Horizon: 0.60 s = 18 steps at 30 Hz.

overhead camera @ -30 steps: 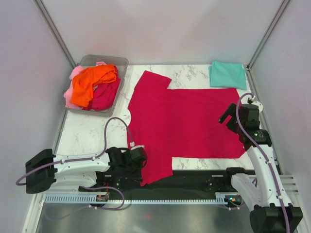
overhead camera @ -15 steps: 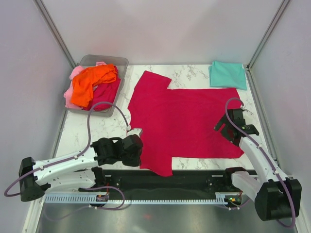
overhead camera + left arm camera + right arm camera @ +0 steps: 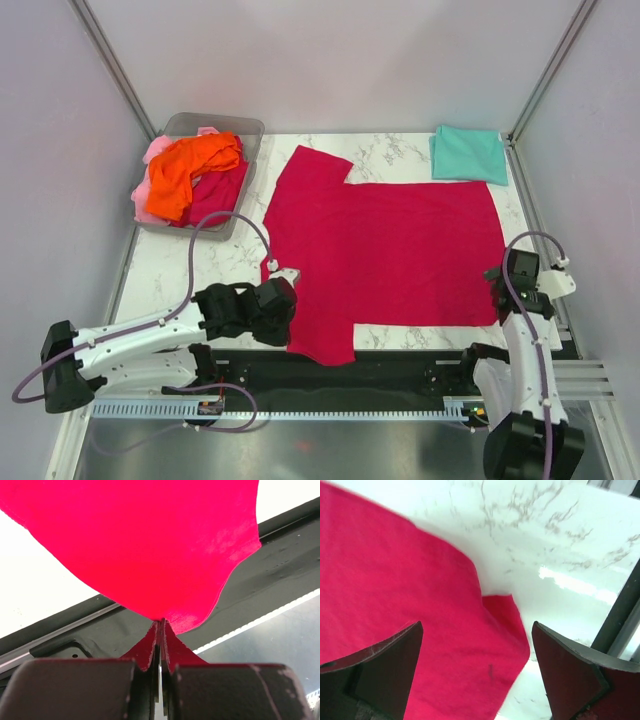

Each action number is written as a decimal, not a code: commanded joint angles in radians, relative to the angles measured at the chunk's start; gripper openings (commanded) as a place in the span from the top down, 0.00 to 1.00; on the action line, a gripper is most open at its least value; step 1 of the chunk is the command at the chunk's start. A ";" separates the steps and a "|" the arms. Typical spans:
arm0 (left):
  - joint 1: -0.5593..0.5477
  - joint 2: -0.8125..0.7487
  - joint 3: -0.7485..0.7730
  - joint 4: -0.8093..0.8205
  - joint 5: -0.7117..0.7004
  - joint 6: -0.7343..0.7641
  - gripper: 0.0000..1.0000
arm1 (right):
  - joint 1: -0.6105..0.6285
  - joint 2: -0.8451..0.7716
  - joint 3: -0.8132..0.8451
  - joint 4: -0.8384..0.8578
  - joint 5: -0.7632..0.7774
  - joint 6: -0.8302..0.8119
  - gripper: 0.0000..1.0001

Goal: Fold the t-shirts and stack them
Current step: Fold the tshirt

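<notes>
Currently the crimson t-shirt [image 3: 390, 250] lies flat and smooth on the marble-patterned bench [image 3: 185, 270]. At its near-left sleeve, the left gripper [image 3: 160, 630] pinches the soft cloth edge. The right gripper [image 3: 477, 626] is spread above the curled near-right hem corner.

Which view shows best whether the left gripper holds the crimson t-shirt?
The left wrist view: the left gripper is shut, with the crimson t-shirt pinched in it. The top external view shows the gripper at the shirt's edge, its jaws hidden. The right wrist view shows only another shirt corner.
</notes>
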 commanded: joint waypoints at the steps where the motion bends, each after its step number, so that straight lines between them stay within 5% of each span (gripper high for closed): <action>1: 0.002 -0.039 -0.006 0.020 -0.014 0.020 0.98 | -0.070 -0.101 -0.004 0.021 -0.013 0.030 0.02; 10: 0.001 -0.041 -0.006 0.020 -0.006 0.024 0.98 | -0.415 -0.055 -0.067 0.088 -0.184 -0.031 0.21; 18: 0.001 -0.002 -0.012 0.030 -0.017 0.030 0.98 | -0.472 0.047 -0.121 0.217 -0.389 -0.116 0.32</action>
